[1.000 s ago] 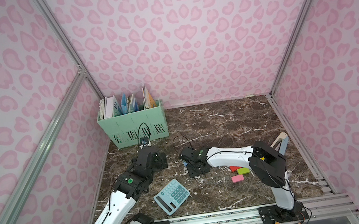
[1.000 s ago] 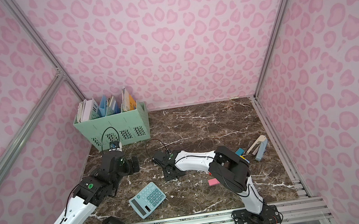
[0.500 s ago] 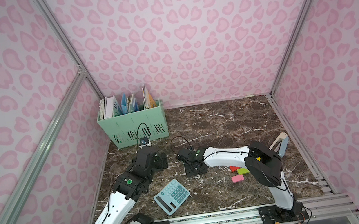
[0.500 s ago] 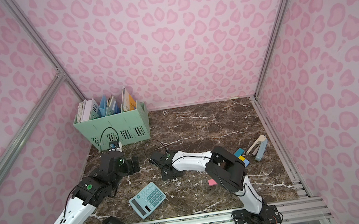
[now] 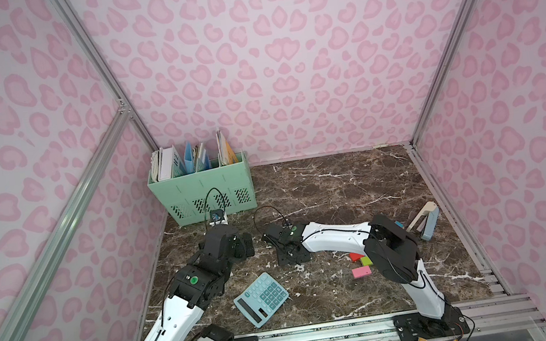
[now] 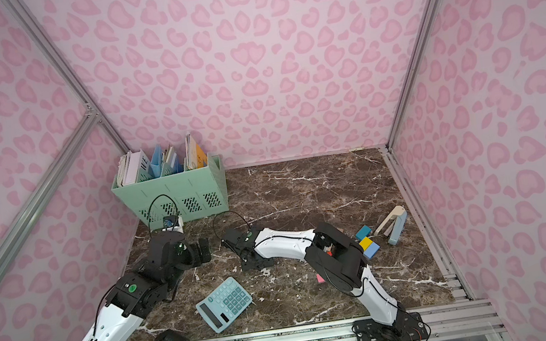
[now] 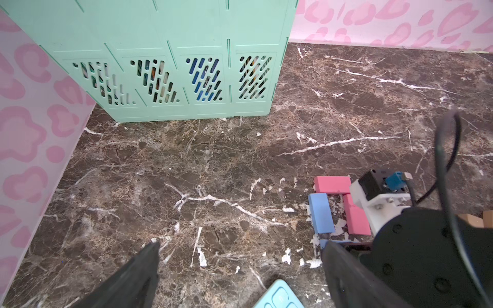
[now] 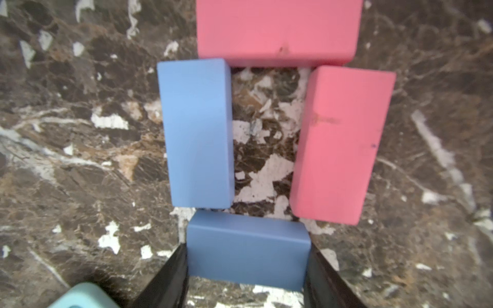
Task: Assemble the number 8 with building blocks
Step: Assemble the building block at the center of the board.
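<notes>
A light-blue block [image 8: 248, 253] lies flat on the marble table [image 8: 80, 133], crosswise between the two black fingers [image 8: 170, 277] of the right gripper [image 8: 248, 246]. The fingers sit flush against its short ends and pinch it.

Just beyond the fingertips this block closes a small ring of four. A second light-blue block [image 8: 196, 133] runs away from the gripper off one end, touching the held block's corner. A pink block [image 8: 341, 144], slightly tilted, runs away just beside the other end. A second pink block [image 8: 277, 29] lies crosswise at the far side, touching both long pieces. Bare marble shows inside the ring.

Loose pieces lie behind the right gripper, back along its arm near the elbow. A red block [image 5: 355, 256] touches a green block [image 5: 366, 260], with a loose pink block [image 5: 362, 272] just beside them. On the elbow's other side, in a top view, a teal block [image 6: 363, 232], a yellow block [image 6: 366, 243] and a third light-blue block [image 6: 372, 249] cluster together.

The left gripper [image 7: 240, 256] hangs with its fingers spread wide and only marble and the light-blue calculator's corner in view between them. The ring lies just outside one finger [image 7: 341, 266], on the right gripper's side. A light-blue calculator [image 5: 261, 300] lies behind both grippers, between the arms. A mint-green file basket [image 5: 201, 191] stands ahead of the left fingertips.
</notes>
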Available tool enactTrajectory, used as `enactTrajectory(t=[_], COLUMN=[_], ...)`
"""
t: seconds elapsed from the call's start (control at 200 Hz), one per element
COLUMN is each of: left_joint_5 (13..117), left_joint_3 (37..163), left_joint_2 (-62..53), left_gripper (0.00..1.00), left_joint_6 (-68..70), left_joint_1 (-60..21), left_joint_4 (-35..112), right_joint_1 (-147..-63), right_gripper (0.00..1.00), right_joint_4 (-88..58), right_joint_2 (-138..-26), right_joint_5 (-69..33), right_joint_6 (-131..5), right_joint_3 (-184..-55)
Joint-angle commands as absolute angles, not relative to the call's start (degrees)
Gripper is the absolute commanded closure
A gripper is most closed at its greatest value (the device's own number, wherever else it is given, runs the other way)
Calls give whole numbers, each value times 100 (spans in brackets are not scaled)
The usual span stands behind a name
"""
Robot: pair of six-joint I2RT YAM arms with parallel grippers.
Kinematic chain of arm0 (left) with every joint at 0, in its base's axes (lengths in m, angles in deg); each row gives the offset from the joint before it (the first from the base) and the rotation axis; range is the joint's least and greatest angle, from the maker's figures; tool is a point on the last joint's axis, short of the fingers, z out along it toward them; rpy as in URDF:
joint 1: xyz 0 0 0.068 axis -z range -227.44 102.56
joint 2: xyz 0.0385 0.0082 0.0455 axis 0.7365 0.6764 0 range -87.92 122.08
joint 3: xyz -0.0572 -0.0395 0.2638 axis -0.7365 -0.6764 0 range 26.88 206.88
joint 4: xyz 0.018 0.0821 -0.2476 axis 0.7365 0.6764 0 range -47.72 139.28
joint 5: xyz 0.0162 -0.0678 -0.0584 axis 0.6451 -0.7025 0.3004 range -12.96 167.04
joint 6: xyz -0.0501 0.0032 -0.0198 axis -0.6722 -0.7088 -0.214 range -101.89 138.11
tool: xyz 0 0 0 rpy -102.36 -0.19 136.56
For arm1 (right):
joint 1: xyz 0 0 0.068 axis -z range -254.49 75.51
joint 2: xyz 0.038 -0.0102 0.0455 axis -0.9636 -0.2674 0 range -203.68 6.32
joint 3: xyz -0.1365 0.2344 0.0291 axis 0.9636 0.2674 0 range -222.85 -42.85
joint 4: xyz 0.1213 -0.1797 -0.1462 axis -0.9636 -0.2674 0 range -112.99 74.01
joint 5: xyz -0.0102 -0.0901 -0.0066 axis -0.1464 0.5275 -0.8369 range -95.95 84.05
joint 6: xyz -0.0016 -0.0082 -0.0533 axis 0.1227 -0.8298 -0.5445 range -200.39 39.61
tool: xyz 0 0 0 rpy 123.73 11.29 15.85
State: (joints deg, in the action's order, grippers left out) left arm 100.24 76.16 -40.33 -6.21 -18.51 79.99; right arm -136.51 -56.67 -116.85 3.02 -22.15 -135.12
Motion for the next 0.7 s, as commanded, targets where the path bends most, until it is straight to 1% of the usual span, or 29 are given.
enactTrajectory(t=[0.0, 0.695], left_joint_5=[10015, 9979], left_joint_3=[7609, 7591], left_joint_2=[-4046, -4036], left_gripper=[1, 1], left_joint_6=[-641, -622], left_joint_1=[-1852, -1852], left_joint_4=[7902, 7910], right_joint_1=[-13655, -13656], right_gripper=[48, 48], right_joint_4=[-5956, -6424], right_joint_2=[-11740, -11997], right_joint_5=[444, 702], right_joint_6=[-2134, -1937], right_joint_3=[-13569, -13953])
